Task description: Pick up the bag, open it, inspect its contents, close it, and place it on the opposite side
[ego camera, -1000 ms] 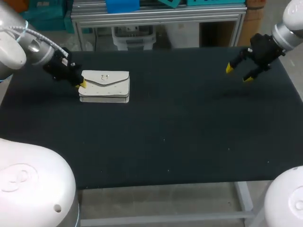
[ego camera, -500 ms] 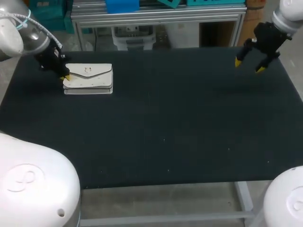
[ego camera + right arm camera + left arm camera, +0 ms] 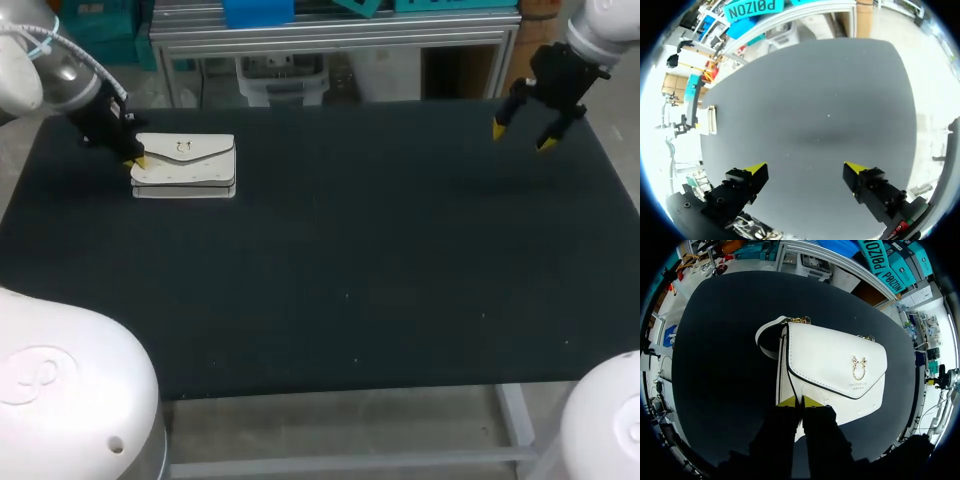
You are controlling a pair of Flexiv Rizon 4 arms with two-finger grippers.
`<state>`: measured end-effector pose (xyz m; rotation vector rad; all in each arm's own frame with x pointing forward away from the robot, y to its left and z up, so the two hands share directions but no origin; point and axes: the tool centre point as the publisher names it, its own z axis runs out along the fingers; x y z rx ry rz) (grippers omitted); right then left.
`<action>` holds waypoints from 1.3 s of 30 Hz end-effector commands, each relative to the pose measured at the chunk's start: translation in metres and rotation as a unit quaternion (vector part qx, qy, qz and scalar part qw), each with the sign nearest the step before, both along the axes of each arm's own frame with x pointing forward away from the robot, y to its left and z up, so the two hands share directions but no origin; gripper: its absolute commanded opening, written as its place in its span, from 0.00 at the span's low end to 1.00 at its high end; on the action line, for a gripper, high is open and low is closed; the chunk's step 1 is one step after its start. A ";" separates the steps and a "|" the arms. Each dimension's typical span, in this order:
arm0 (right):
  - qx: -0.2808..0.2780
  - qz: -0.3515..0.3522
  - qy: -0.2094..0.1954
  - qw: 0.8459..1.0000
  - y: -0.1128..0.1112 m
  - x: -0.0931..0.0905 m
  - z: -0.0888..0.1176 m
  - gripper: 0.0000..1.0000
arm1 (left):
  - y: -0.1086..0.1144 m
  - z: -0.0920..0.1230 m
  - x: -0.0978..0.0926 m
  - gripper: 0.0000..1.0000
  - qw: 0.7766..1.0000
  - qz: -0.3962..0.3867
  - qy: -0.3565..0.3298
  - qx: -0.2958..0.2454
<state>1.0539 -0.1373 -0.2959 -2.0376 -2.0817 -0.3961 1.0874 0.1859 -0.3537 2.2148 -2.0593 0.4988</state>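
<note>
**Markings.** The white, leather-look, flap-front handbag (image 3: 835, 365) carries a small gold-coloured emblem (image 3: 858, 368) on its flap. A line of fine print sits directly under the emblem and is too small to make out.

**Left gripper.** The left gripper (image 3: 800, 401) is set narrow, its yellow tips close together and clamped on the near side edge of the handbag, one tip on each face of that edge. The body of the handbag extends ahead of the gripper, flap up. A white strap loop (image 3: 762, 337) and a short gold-coloured chain (image 3: 797, 319) lie at the far end, beyond the fingertips. In the head view the left gripper (image 3: 137, 160) meets the handbag (image 3: 185, 165) at its outer end.

**Right gripper.** The right gripper (image 3: 520, 135) stands wide open with nothing between its tips, above the far right part of the table. From the right gripper (image 3: 807, 170) the handbag (image 3: 708, 120) is well apart, small, at the table's opposite edge.

**Surface.** The flat black matt table (image 3: 350, 250) lies under both grippers.

**Limits.** Whether the handbag rests on the table or hangs just clear cannot be determined. The left gripper hides only a small part of the clamped edge in the head view.
</note>
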 end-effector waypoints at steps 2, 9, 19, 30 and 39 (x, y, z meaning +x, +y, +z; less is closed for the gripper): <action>-0.018 0.005 -0.008 1.000 -0.014 0.003 0.001 1.00 | 0.018 0.007 0.011 0.00 0.999 0.001 -0.031 0.011; -0.040 -0.009 -0.015 0.999 -0.038 0.010 0.007 1.00 | 0.077 0.018 0.044 0.00 0.995 0.042 -0.083 0.046; -0.050 -0.008 -0.009 0.999 -0.036 0.011 0.004 1.00 | 0.131 0.010 0.078 0.00 0.994 0.036 -0.055 0.087; -0.057 0.001 0.010 0.998 -0.031 0.011 0.002 1.00 | 0.143 -0.016 0.073 0.00 0.995 0.000 0.031 0.091; -0.061 0.002 0.013 0.998 -0.031 0.010 0.004 1.00 | 0.155 -0.010 0.068 0.00 0.993 -0.017 0.037 0.112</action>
